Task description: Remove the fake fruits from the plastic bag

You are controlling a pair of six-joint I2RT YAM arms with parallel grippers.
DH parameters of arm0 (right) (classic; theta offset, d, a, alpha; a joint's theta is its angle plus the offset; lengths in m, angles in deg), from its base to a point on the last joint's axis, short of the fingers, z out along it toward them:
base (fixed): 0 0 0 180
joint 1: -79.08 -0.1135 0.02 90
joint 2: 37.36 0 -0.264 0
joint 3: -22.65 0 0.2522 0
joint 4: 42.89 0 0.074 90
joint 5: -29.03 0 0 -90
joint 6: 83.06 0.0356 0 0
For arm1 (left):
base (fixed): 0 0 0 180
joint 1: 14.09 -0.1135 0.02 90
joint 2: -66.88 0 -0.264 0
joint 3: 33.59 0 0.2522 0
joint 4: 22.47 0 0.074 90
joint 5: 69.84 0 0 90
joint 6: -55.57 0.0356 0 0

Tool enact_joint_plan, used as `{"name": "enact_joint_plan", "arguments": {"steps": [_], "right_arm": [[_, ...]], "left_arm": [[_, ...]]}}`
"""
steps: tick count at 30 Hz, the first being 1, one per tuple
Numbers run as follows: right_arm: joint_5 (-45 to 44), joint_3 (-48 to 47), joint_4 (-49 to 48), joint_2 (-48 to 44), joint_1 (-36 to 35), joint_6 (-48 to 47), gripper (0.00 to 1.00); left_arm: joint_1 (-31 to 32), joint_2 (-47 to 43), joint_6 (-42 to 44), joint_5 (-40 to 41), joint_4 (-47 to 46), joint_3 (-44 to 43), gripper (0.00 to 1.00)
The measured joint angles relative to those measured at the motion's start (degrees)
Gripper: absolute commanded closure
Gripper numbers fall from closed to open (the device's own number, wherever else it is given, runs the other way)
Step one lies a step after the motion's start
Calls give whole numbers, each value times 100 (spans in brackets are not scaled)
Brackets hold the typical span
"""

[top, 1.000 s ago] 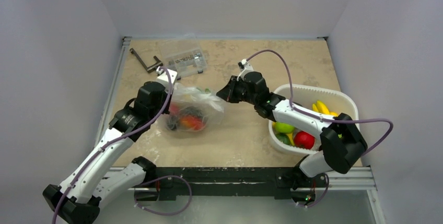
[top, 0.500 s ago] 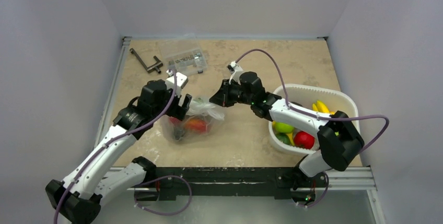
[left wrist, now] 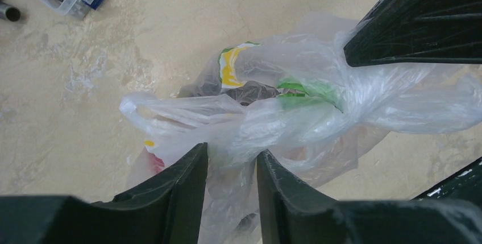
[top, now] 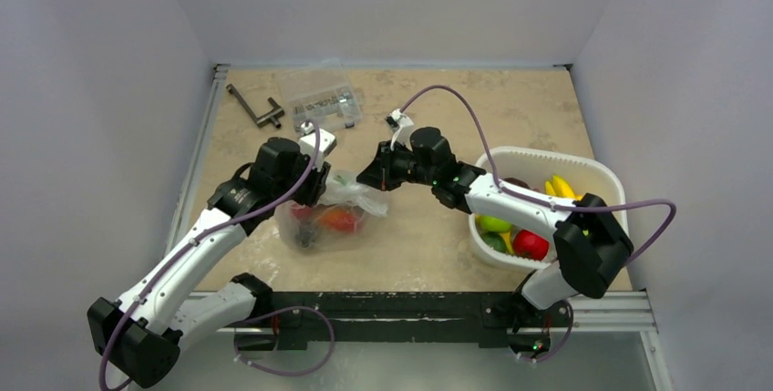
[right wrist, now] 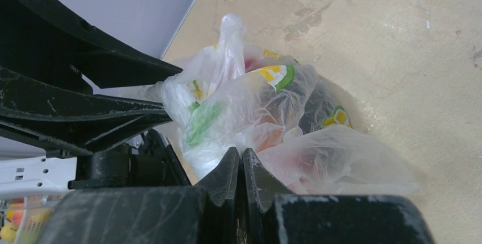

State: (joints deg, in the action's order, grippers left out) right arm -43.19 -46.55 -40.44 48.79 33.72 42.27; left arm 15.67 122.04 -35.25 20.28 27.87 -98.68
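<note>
On the worktop (top: 428, 236) between both arms lies the bag (top: 360, 192), fruits (top: 339, 219) inside it. The left claw (left wrist: 230, 167), narrowly apart, pinches bunched film near the top; the right claw (right wrist: 241, 161), fingers pressed together, nips film opposite.

Beige table (top: 428, 236), plastic bag (top: 339, 215), parts box (top: 321, 104), white basket (top: 583, 165)

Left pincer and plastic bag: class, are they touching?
Touching. Left wrist view: film of the plastic bag sits bunched between both fingers of the left pincer.
</note>
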Motion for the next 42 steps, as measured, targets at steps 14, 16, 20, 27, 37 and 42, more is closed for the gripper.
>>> {"name": "enact_joint_plan", "arguments": {"steps": [14, 16, 20, 27, 37, 42], "right_arm": [[-503, 623, -490, -319, 116, 817, 100], [-472, 938, -758, -463, 297, 1143, 100], [-372, 1209, -1091, -420, 625, 1532, 99], [-354, 901, -717, -332, 619, 1322, 74], [-1373, 739, 192, -1322, 221, 1154, 29], [-1847, 310, 487, -1528, -245, 1453, 28]], "left_arm": [[2, -953, -22, 1547, -2, 13, 100], [7, -1318, -17, 1733, -83, 129, 100], [7, -1552, -9, 1832, -136, 192, 100], [2, -1152, 0, 1843, -127, 192, 100], [2, -1080, 0, 1832, -133, 192, 100], [2, -990, 2, 1829, -131, 192, 100]]}}
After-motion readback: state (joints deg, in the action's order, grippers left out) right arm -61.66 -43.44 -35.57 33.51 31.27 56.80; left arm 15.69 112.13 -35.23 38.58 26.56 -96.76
